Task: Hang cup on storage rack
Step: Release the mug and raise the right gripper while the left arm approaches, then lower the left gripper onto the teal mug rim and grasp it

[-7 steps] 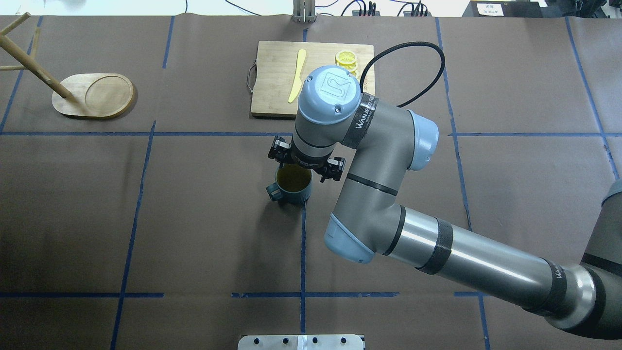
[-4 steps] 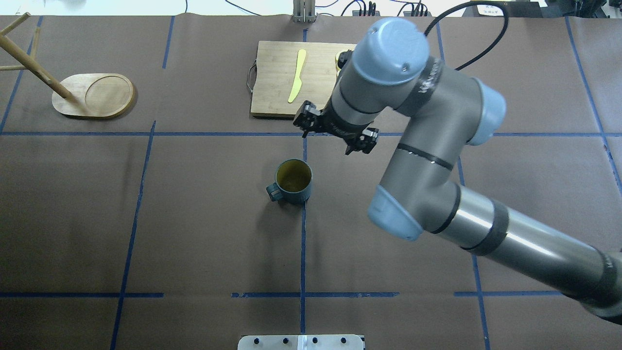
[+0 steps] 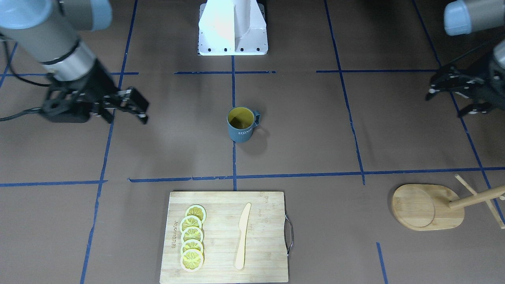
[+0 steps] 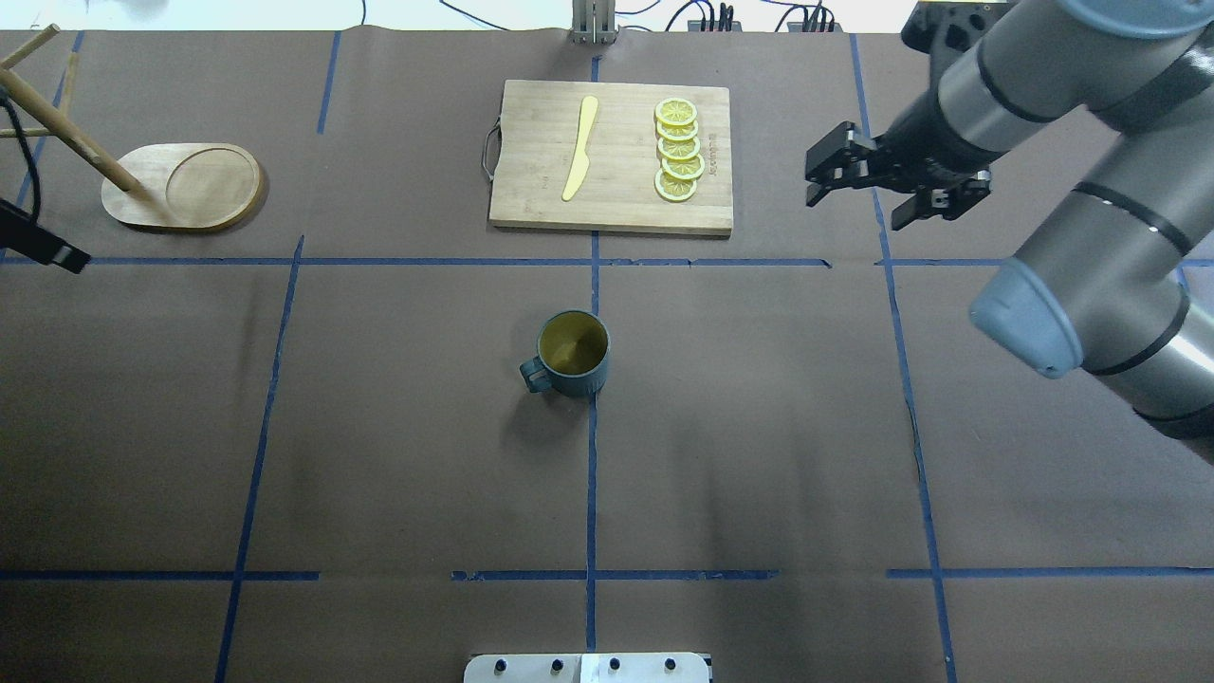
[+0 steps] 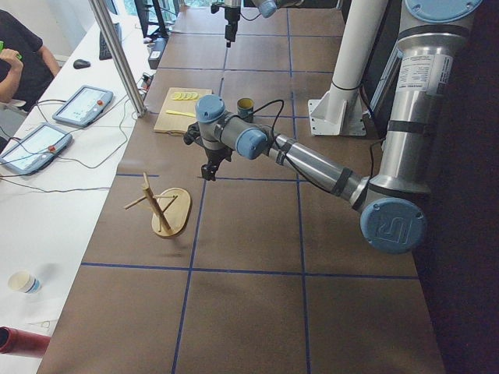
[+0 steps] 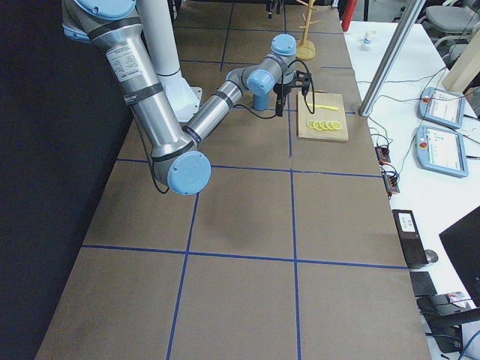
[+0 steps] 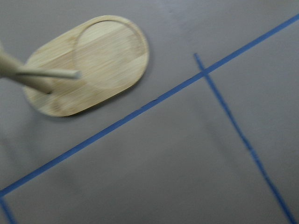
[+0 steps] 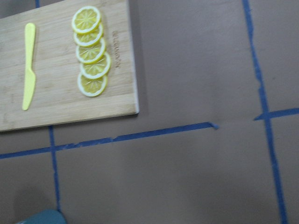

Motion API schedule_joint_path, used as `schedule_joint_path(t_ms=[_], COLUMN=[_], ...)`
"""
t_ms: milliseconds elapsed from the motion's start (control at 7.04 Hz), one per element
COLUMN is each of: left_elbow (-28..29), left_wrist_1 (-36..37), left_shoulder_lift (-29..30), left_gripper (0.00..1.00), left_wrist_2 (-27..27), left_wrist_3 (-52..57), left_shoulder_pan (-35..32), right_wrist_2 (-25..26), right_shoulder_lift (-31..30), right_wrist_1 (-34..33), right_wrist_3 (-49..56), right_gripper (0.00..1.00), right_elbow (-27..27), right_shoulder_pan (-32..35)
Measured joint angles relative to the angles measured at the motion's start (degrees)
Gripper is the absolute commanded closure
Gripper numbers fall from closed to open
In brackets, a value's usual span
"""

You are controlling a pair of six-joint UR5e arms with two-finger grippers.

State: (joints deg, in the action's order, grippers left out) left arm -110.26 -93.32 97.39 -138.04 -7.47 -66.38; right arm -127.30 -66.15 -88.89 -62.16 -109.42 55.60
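The cup (image 4: 569, 356), dark teal with a yellow inside, stands upright and alone at the table's middle; the front view (image 3: 240, 124) shows its "HOME" lettering. The storage rack (image 4: 185, 187) stands at the far left, its post leaning out of frame; it also shows in the front view (image 3: 428, 207) and the left wrist view (image 7: 88, 63). My right gripper (image 4: 877, 204) is open and empty, up near the cutting board's right side, far from the cup. My left gripper (image 3: 446, 103) is open and empty, near the rack; only its tip shows at the overhead view's left edge.
A bamboo cutting board (image 4: 531, 190) with a metal handle lies at the far middle, holding a yellow knife (image 4: 580, 147) and several lemon slices (image 4: 679, 150). Blue tape lines cross the brown table cover. The robot's base plate (image 3: 232, 49) is at the near edge.
My right arm has lifted away from above the cup and swung right and far, past the cutting board. The cup has stayed in place. My left gripper's tip has entered at the left edge.
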Motion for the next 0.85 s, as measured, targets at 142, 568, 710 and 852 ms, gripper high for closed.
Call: schedule_joint_path(t_ms=[142, 568, 710, 852], left_elbow=[-1.7, -0.3, 3.0, 7.6], left_wrist_1=[-1.5, -17.8, -23.0, -29.8], left_shoulder_lift=[2.6, 9.7, 12.2, 14.3], left_gripper=[0.00, 0.00, 0.00, 0.00], left_wrist_2=[-0.1, 6.7, 8.8, 11.1], left_wrist_3=[-5.4, -15.9, -16.6, -16.9], left_shoulder_pan=[4.5, 18.5, 21.4, 23.9], right_wrist_2=[-0.8, -4.3, -6.5, -8.3], right_shoulder_lift=[-3.3, -13.1, -15.0, -16.3], right_wrist_1=[0.0, 0.2, 0.3, 0.4], right_wrist_3=[6.2, 32.4, 40.9, 49.0], right_gripper=[0.00, 0.00, 0.00, 0.00], right_elbow=[0.0, 3.8, 6.7, 10.0], right_shoulder_pan=[3.2, 14.2, 18.3, 21.9])
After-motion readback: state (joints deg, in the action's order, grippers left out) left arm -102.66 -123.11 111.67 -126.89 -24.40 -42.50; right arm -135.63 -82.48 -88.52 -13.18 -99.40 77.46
